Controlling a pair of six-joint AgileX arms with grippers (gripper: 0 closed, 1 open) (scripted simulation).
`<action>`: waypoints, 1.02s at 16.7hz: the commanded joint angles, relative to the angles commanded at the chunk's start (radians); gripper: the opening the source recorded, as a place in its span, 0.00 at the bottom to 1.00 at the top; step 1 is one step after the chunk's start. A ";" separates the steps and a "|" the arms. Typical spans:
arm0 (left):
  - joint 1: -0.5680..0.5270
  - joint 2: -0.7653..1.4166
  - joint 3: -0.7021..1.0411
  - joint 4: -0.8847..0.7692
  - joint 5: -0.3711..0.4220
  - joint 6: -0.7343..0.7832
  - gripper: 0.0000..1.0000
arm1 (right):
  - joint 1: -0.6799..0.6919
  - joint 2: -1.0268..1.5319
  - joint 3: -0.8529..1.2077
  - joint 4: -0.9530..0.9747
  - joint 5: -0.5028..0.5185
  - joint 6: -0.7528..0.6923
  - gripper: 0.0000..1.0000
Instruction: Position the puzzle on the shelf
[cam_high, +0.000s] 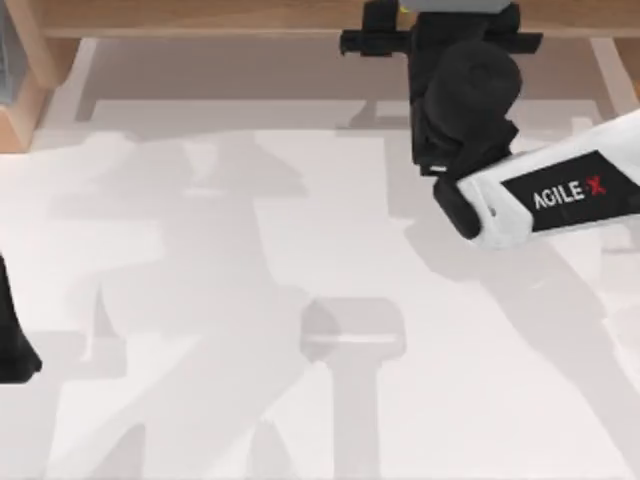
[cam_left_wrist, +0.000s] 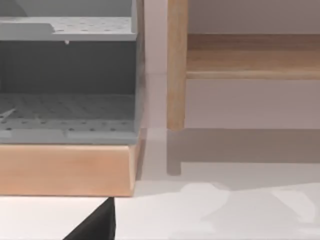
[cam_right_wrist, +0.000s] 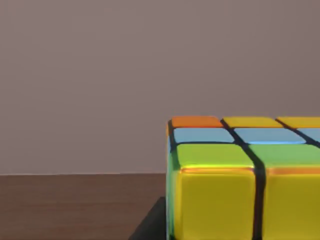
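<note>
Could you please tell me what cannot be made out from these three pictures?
- Right pincer, top view: its fingers are cut off by the picture's upper edge, over the shelf.
- Puzzle, right wrist view: cut off by two edges; whether it rests on the shelf board cannot be told.
- Left arm, top view: cut off at the left edge.
- Grey rack, left wrist view: cut off by the edge.

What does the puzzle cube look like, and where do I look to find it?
Find the long wooden shelf along the table's far edge, then follow the right arm up to its board. The puzzle sits there in front of the right gripper: a little cube of shiny yellow, green, orange and pale blue squares split by black lines.
</note>
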 joint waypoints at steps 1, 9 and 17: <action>0.000 0.000 0.000 0.000 0.000 0.000 1.00 | -0.008 0.016 0.027 -0.023 -0.008 0.001 0.00; 0.000 0.000 0.000 0.000 0.000 0.000 1.00 | -0.048 0.096 0.201 -0.133 -0.061 0.016 0.00; 0.000 0.000 0.000 0.000 0.000 0.000 1.00 | -0.048 0.096 0.201 -0.133 -0.061 0.016 0.45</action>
